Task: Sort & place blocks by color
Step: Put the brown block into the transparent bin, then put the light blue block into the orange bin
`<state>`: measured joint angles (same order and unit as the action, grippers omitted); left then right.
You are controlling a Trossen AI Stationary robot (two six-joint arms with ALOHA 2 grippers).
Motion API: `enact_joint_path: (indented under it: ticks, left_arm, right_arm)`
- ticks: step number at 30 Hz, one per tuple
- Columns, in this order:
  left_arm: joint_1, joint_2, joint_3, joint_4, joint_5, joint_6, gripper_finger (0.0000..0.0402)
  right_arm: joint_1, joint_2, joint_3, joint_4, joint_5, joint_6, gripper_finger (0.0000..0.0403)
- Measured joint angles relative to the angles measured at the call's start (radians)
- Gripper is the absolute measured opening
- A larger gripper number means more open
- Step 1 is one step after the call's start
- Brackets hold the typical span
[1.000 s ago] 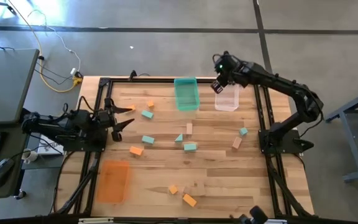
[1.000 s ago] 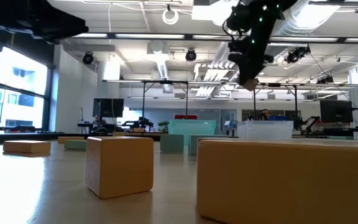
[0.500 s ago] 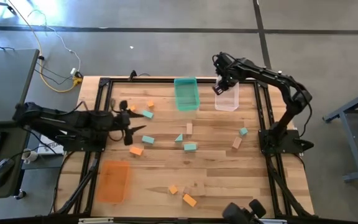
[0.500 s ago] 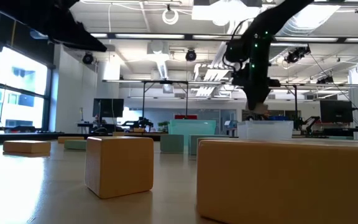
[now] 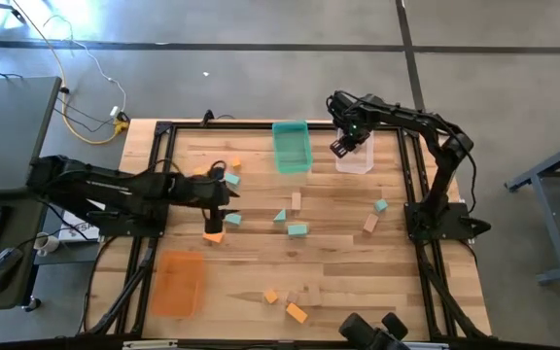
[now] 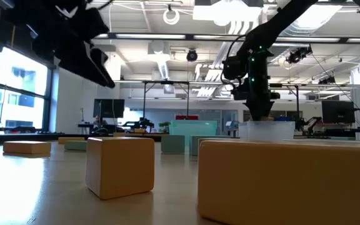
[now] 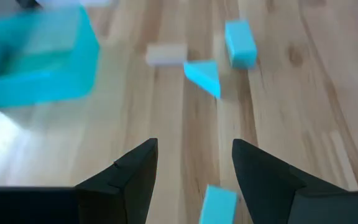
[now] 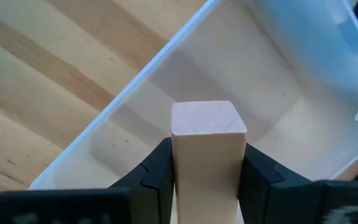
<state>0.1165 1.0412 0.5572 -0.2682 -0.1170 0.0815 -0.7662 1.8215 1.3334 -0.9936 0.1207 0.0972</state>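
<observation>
Two arms work over a pale wooden table (image 5: 338,262). The right gripper (image 8: 207,177) is clenched on a tan block (image 8: 207,146), a bar whose long axis runs out between the fingers, its square end facing the floor of the clear bin (image 8: 278,81) just beyond it. In the high view that block is hidden by the gripper. The left gripper (image 7: 194,168) hangs with fingers spread and empty above a teal block (image 7: 218,204), cut off at the picture's edge, near a teal wedge (image 7: 205,76) pointing away. In the low view a big orange block (image 6: 286,181) fills the foreground, and an open workshop with ceiling pipes lies behind
</observation>
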Motion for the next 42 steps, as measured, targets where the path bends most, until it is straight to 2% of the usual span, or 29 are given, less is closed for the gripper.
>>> enact_joint_path:
  ticks: [8, 13, 21, 27, 33, 42]
  left_arm:
    - [0.048, 0.159, 0.108, -0.171, 0.076, 0.016, 0.0197]
    - [0.046, 0.245, 0.162, -0.256, 0.083, 0.038, 0.0197]
    - [0.039, 0.363, 0.209, -0.302, 0.142, 0.080, 0.0197]
    - [0.013, 0.447, 0.237, -0.365, 0.128, 0.106, 0.0197]
    - [-0.003, 0.514, 0.266, -0.370, 0.060, 0.104, 0.0197]
    - [-0.002, 0.605, 0.291, -0.377, 0.094, 0.106, 0.0197]
  right_arm:
    - [0.003, 0.006, 0.000, -0.001, 0.007, -0.063, 0.0177]
    - [0.003, 0.006, 0.000, -0.003, 0.053, -0.079, 0.0195]
    - [0.003, -0.031, 0.000, -0.071, 0.080, -0.079, 0.0185]
    - [0.003, -0.120, 0.000, -0.077, 0.073, -0.073, 0.0165]
    - [0.010, -0.223, 0.000, -0.073, 0.067, -0.057, 0.0158]
    - [0.056, -0.367, 0.000, -0.073, 0.066, -0.053, 0.0158]
